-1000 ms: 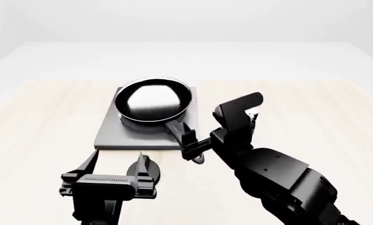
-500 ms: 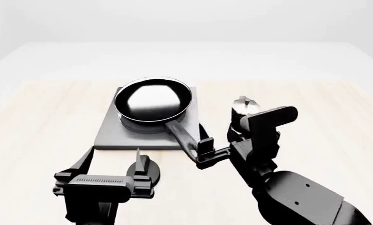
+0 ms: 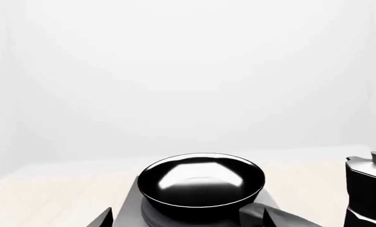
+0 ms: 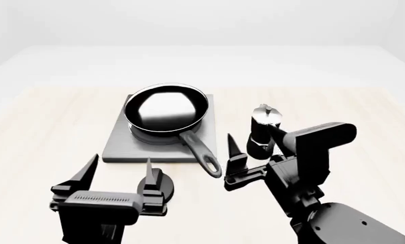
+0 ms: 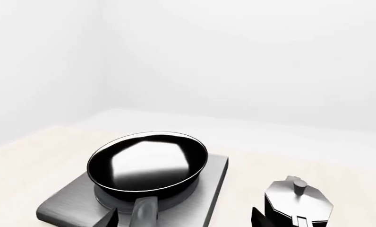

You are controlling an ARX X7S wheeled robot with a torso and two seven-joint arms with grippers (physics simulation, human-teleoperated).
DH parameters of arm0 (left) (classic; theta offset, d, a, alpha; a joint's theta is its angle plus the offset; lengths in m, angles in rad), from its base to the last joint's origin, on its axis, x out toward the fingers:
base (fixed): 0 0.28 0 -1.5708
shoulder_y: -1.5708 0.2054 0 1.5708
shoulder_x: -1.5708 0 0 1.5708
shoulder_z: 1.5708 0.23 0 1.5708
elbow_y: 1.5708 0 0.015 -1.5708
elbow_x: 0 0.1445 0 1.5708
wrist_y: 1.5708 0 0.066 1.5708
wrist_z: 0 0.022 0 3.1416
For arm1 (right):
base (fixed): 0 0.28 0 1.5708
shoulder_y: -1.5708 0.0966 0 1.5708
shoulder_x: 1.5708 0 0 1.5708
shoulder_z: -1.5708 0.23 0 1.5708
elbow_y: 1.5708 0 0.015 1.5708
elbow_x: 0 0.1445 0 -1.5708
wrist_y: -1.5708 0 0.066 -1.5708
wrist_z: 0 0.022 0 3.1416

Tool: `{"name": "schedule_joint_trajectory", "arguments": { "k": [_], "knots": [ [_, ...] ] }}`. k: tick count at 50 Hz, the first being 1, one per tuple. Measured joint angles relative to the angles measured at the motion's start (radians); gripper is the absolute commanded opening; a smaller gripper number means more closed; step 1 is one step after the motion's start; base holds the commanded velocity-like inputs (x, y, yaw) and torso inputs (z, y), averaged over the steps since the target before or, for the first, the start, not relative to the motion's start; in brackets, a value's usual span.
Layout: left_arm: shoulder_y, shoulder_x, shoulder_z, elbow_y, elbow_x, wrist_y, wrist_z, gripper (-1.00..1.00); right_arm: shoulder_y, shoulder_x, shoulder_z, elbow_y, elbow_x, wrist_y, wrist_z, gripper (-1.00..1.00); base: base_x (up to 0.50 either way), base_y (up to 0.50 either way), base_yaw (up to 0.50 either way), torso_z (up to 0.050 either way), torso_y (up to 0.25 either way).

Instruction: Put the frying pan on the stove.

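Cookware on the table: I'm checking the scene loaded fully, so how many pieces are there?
2: the round glossy black frying pan sits on the flat square grey metal stove; the small black-and-silver moka pot stands on the table at the stove's right.

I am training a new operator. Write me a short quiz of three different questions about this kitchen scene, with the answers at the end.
1. True or false: the pan sits on the stove.
2. Which hand is nearer the coffee pot?
   A. left hand
   B. right hand
3. Fill in: the pan's handle is held by ____ hand.

Key: 1 true; 2 B; 3 no (neither).
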Motion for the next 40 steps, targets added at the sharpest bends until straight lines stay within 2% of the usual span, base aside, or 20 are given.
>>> {"name": "schedule_joint_trajectory", "arguments": {
  "k": [40],
  "knots": [
    [0.017,-0.05,-0.008,0.215,-0.008,-0.094,-0.056,1.0,-0.038,0.107,0.091,-0.198,0.108,-0.01,0.102,1.0,0.0,0.0,0.0,0.0,0.0]
  ]
}}
